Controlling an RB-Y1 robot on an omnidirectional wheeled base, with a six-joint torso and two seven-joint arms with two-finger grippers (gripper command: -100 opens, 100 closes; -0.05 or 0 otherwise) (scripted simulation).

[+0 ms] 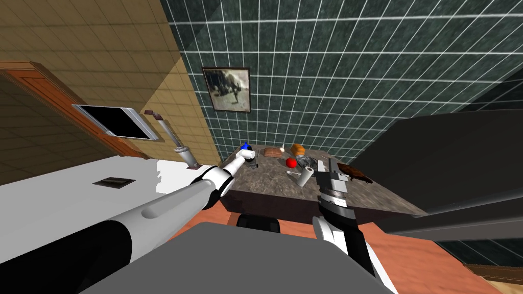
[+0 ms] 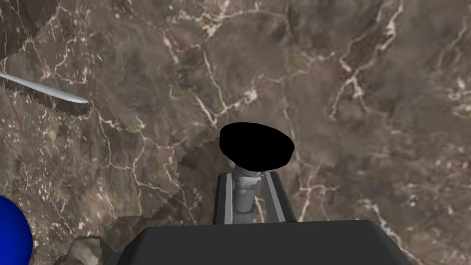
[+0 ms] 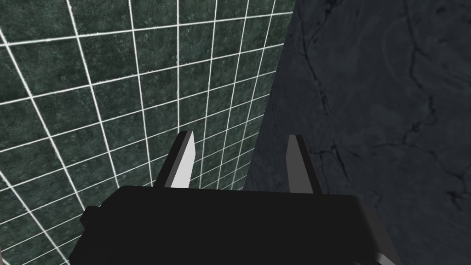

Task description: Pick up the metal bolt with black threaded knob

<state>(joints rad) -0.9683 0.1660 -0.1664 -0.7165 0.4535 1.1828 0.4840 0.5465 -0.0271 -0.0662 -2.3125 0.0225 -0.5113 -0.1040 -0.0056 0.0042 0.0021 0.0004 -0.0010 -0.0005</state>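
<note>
Left gripper (image 2: 248,178) clamps the bolt (image 2: 255,145): both fingers (image 2: 228,198) press its grey shaft, right beside its black knob. Beneath the bolt spreads a brown marbled counter (image 2: 368,92); I cannot tell whether the two touch. A blue ball (image 2: 11,232) sits near the bolt. A red ball (image 1: 291,163) lies between the bolt and the right gripper (image 3: 241,140), which hangs well apart from the bolt, fingers spread wide.
</note>
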